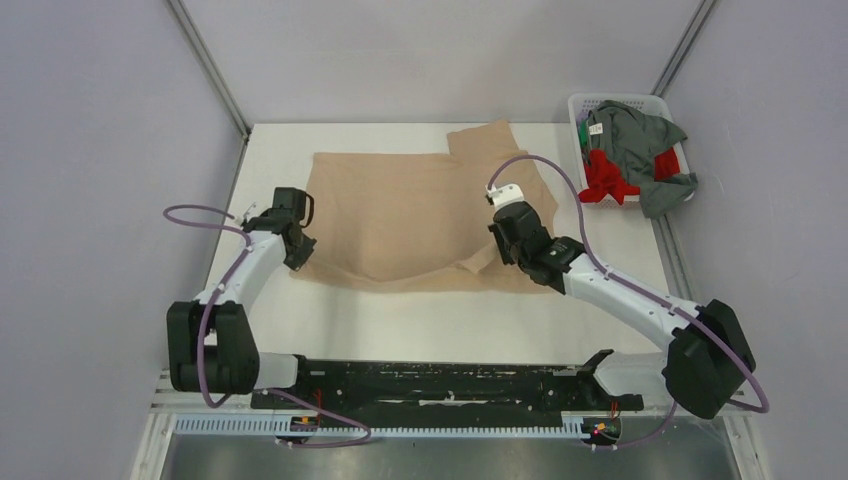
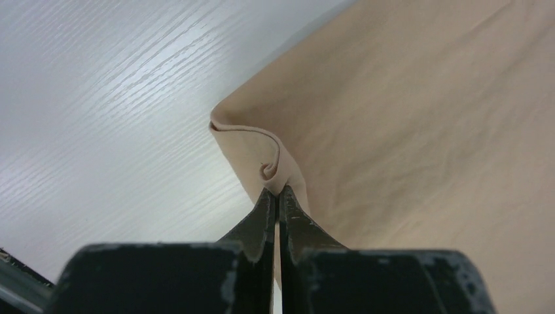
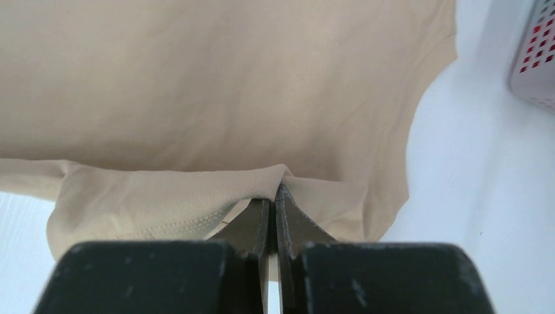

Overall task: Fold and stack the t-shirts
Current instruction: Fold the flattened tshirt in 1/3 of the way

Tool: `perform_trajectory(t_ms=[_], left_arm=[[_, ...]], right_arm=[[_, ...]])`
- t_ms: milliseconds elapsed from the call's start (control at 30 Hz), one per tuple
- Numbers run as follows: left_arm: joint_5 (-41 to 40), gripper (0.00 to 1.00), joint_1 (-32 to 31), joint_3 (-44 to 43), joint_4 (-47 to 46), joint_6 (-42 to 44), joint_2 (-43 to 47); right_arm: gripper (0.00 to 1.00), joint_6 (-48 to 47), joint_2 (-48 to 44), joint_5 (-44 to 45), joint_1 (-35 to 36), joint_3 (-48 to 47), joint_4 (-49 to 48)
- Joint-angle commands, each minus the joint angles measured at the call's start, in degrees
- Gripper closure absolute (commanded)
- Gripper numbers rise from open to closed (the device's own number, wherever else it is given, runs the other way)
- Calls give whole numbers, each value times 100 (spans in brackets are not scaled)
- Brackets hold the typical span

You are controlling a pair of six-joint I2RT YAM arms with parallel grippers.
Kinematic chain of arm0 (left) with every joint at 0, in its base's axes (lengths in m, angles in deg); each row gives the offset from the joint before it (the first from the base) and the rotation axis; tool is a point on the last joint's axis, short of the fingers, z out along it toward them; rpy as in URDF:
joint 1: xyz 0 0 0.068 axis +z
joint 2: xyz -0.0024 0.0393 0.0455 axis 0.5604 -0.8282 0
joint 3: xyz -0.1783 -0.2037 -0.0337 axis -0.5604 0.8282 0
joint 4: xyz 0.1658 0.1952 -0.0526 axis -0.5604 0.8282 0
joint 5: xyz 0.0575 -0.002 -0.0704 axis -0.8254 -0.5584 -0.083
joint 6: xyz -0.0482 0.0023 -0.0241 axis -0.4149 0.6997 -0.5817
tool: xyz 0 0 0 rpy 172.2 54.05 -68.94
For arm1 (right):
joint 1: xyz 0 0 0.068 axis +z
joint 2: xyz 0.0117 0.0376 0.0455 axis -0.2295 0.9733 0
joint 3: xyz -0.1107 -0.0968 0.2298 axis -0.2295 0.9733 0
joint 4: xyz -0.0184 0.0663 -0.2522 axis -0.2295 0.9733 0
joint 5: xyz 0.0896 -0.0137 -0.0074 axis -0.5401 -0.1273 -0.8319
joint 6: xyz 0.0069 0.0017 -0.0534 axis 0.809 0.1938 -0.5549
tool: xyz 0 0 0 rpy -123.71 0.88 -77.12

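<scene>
A large tan-beige t-shirt (image 1: 400, 215) lies spread across the middle of the table. My left gripper (image 1: 298, 252) is shut on its near left corner; the left wrist view shows the tan cloth (image 2: 262, 154) curled up out of the gripper (image 2: 278, 191). My right gripper (image 1: 497, 245) is shut on the near right edge, where a lifted fold of the tan shirt (image 3: 196, 196) with a stitched hem runs into the gripper (image 3: 276, 193). A grey-green t-shirt (image 1: 640, 145) and a red t-shirt (image 1: 604, 180) sit crumpled in the basket at the back right.
A white lattice basket (image 1: 585, 105) stands at the table's back right corner; its wall (image 3: 533, 59) shows at the right wrist view's edge. Metal frame posts rise at both back corners. A black rail runs along the near edge between the arm bases.
</scene>
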Motion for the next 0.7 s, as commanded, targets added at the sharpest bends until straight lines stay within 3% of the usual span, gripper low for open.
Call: perform_trajectory(t_ms=[0, 100, 267, 367, 433, 467, 500, 533, 567, 600, 633, 667], left_arm=[[-65, 98, 27, -596, -298, 66, -530], [-150, 98, 24, -873, -349, 88, -816], [-216, 97, 26, -1281, -412, 153, -1368], [-229, 92, 22, -1543, -403, 136, -1749], [-253, 72, 22, -1729, -403, 145, -1986], [-252, 67, 37, -1842, -374, 153, -2105], [-216, 63, 40, -1950, -345, 185, -2192], [-203, 57, 46, -2091, -280, 228, -2273], [-219, 44, 40, -2221, -182, 241, -2315], [-237, 27, 46, -2382, -54, 257, -2325], [-246, 2, 56, -2524, 60, 291, -2280], [-256, 0, 53, -2609, 137, 345, -2223]], right_arm=[[100, -393, 330, -265, -423, -397, -629], [100, -524, 602, -722, -715, -505, -948], [99, -681, 1224, -746, -1036, -956, -1029], [97, -938, 1685, -925, -1230, -1210, -1130], [95, -1066, 2067, -985, -1366, -1538, -1176], [90, -1124, 2310, -933, -1422, -1677, -1248], [79, -1158, 2533, -864, -1499, -1920, -1259], [58, -1177, 2818, -712, -1566, -2172, -1246], [44, -1177, 3099, -572, -1662, -2511, -1234], [38, -1138, 3330, -316, -1735, -2859, -1099], [33, -1097, 3548, -66, -1803, -3264, -950], [26, -1086, 3668, 99, -1841, -3581, -764]])
